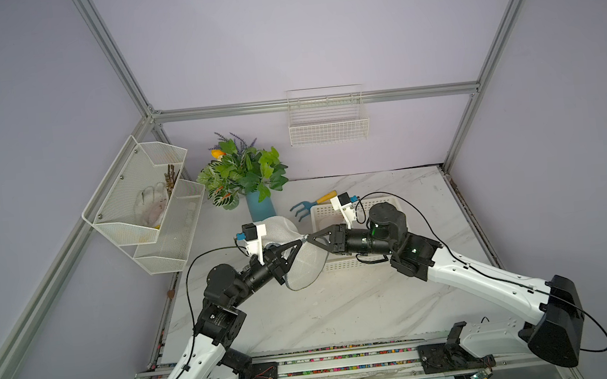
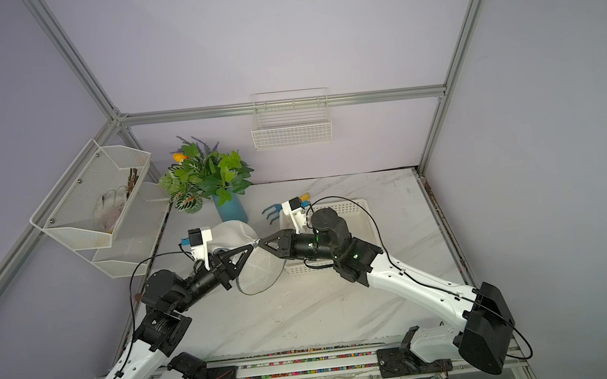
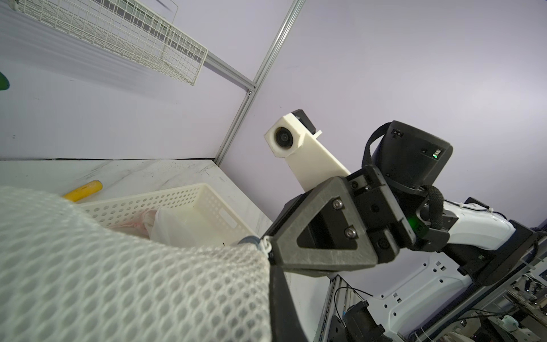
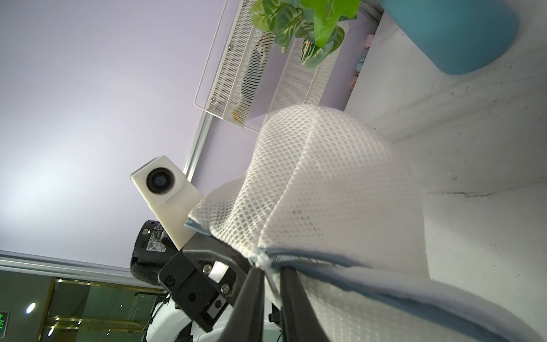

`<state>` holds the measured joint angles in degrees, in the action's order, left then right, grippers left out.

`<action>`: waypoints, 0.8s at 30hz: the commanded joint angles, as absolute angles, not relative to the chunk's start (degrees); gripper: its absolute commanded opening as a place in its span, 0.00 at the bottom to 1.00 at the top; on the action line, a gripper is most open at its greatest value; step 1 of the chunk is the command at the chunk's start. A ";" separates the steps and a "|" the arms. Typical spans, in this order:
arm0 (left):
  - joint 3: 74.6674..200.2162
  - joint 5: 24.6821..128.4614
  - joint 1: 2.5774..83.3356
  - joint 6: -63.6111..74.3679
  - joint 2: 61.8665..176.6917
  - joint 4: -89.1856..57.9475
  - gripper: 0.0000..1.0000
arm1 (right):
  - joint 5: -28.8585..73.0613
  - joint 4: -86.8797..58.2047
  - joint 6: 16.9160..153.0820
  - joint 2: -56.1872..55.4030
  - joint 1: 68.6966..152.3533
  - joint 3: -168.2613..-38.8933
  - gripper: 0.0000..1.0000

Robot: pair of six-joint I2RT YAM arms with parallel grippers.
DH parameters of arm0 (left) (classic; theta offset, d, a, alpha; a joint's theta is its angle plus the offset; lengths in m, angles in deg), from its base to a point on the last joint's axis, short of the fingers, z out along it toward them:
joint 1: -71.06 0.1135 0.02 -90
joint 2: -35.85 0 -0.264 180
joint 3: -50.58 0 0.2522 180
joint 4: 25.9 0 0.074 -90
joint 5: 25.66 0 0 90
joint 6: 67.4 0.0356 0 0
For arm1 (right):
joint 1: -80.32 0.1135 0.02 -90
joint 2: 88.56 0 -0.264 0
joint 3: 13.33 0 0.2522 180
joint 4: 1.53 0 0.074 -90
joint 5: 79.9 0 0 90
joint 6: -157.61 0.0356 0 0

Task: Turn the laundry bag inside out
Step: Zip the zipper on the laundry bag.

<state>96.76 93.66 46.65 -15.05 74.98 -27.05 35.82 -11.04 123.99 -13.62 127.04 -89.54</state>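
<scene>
Left hand (image 1: 298,242) clenched. Its black fingers reached into the white mesh laundry bag (image 1: 307,268) with grey-blue trim, and the fabric draped over and around them, so the hand was gripping the mesh. Right hand (image 1: 309,237) met it tip to tip from the opposite side; both top views agreed (image 2: 260,244).

Right wrist view: the right hand (image 4: 270,268) had its fingers (image 4: 254,284) drawn to a narrow gap, with the trimmed corner of the laundry bag (image 4: 340,177) pinched at their tips. Left wrist view: the right hand (image 3: 268,247) sat on the gathered corner where the trim ended, and the mesh (image 3: 118,281) spread away from it.

Bag position: held up between the two arms over the white marble-patterned bench (image 1: 343,308). It sat in front of the blue cylindrical vase of green artificial foliage (image 1: 260,208) and overlapped the near corner of the white perforated plastic basket (image 1: 379,206). Could not tell whether the bag's lower edge touched the bench.

Other items noted:
- Pale cloth (image 3: 165,225) lay inside the basket.
- Blue hand rake with a yellow handle (image 1: 302,207) lay just behind the basket.
- White wire basket (image 1: 328,127) hung on the back wall.
- White two-tier mesh rack (image 1: 136,199) was mounted on the side wall.
</scene>
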 commanded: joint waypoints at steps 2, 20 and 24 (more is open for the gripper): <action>98.88 95.35 46.81 -13.01 74.18 -28.27 0.00 | 32.82 -9.85 123.69 -13.40 127.17 -90.16 0.12; 98.53 93.77 46.83 -12.25 72.88 -27.10 0.00 | 24.28 -14.57 123.07 -17.43 126.09 -86.95 0.00; 98.10 91.64 46.80 -12.25 71.32 -26.22 0.00 | 22.47 -16.25 123.08 -18.83 125.03 -85.23 0.00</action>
<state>96.76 93.05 46.65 -13.76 73.19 -24.87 26.83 -14.03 123.93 -17.10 126.28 -86.64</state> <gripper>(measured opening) 0.058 0.073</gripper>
